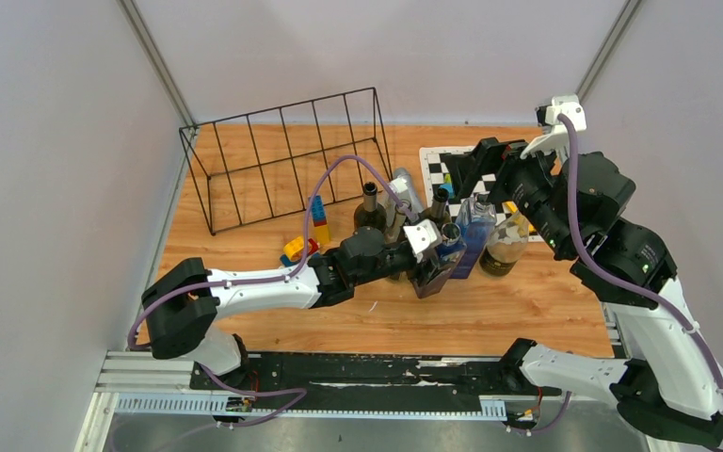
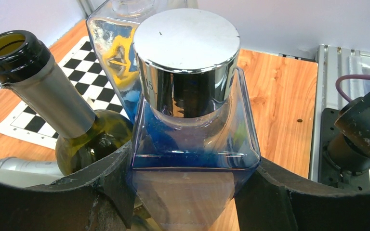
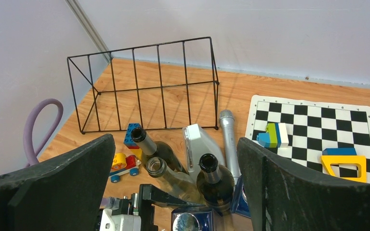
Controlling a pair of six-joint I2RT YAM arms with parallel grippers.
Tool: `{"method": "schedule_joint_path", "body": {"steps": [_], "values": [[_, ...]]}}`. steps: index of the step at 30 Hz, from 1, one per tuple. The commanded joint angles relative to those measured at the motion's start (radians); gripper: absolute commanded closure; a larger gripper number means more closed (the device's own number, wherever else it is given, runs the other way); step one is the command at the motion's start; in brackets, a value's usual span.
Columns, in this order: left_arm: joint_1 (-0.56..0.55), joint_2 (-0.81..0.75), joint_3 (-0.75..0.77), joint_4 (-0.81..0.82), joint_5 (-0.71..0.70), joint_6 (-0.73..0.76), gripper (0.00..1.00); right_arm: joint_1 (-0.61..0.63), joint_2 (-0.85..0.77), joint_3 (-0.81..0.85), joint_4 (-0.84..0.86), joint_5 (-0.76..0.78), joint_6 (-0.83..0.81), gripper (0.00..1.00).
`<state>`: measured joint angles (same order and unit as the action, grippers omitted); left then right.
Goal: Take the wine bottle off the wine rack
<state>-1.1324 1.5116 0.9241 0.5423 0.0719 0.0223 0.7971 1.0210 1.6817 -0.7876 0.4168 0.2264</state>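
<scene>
Left wrist: left gripper (image 2: 192, 195) clamped on blue bottle (image 2: 195, 139), right gripper (image 3: 176, 161) wide open, empty; the green bottle (image 2: 94, 137) just beside could tip on lift.

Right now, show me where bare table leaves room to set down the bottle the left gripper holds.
The widest bare wood lies between the bottle cluster and the near rail. A smaller strip lies in front of the wine rack, beside the toy blocks. Crowded: everything from the blocks to the chessboard mat.
</scene>
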Motion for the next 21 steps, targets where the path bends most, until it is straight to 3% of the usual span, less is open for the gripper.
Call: {"method": "schedule_joint_path", "body": {"steps": [1, 21], "values": [[0.003, -0.043, 0.065, 0.133, -0.045, 0.037, 0.58, -0.004, -0.008, -0.006, 0.03, -0.01, -0.006, 0.01], [0.003, -0.042, 0.071, 0.1, -0.069, 0.017, 0.2, -0.004, -0.016, -0.017, 0.034, -0.012, -0.006, 0.01]]}}
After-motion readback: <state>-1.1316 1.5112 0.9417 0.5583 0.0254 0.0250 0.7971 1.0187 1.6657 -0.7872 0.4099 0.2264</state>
